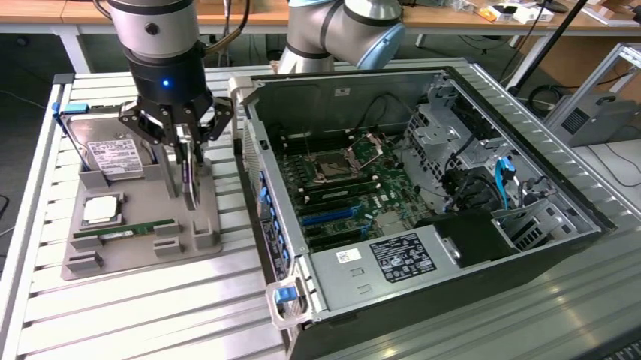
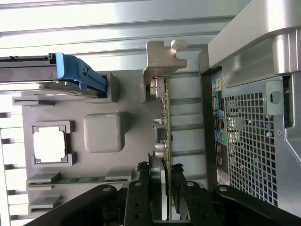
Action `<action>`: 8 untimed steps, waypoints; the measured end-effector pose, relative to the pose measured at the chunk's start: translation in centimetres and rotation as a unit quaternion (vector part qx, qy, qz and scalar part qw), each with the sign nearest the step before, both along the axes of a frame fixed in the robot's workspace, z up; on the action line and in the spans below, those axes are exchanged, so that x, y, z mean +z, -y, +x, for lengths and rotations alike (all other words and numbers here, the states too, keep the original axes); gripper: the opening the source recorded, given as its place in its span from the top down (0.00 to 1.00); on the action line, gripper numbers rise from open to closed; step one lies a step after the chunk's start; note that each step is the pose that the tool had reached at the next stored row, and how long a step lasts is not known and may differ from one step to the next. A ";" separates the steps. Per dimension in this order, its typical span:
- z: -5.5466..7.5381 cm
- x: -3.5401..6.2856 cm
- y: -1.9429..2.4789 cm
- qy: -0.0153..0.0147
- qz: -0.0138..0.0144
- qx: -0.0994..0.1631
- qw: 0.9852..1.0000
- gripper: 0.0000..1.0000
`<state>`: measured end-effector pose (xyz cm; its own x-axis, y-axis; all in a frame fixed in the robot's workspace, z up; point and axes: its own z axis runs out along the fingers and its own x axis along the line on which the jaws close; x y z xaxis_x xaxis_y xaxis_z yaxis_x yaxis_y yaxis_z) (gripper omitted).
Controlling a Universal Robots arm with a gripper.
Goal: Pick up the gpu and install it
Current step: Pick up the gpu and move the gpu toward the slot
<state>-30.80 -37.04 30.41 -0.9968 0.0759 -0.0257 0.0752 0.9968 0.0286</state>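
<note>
The tool (image 1: 188, 154) (image 2: 164, 172) is seen pointing straight down, its fingers (image 2: 153, 175) clamped from both sides on the gpu (image 1: 189, 184) (image 2: 163, 122). The gpu is held edge-on and upright, directly beneath the tool, as a narrow dark strip. Its lower edge is seen right at the grey holder (image 1: 150, 202) (image 2: 131, 155); whether it is lifted clear of it cannot be told. At the end of the card farthest from the tool in the wrist view, the metal bracket (image 2: 162, 59) is seen.

Just beside the tool, on the exterior view's left, the hard drive (image 1: 110, 146) (image 2: 28, 70) is seated in the same holder. Nearer the camera from the tool, the processor chip (image 1: 102, 210) (image 2: 49, 143) is found lying flat, and beyond it the memory stick (image 1: 125, 231) (image 2: 80, 179) is laid in its slot.

On the tool's other side, toward the exterior view's right, the opened computer case (image 1: 300, 97) (image 2: 254, 132) is laid on its side close by, the motherboard (image 1: 341, 187) exposed inside. Everything is carried by the slatted tabletop (image 1: 150, 315) (image 2: 117, 28).
</note>
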 end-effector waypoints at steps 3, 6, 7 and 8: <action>0.0 0.15 0.00 0.000 0.000 0.000 1.000 0.70; 0.0 0.29 0.00 0.000 0.000 0.000 1.000 0.70; 0.0 0.38 0.00 0.000 0.000 0.000 1.000 0.70; 0.0 0.43 0.00 0.000 0.000 0.000 1.000 0.70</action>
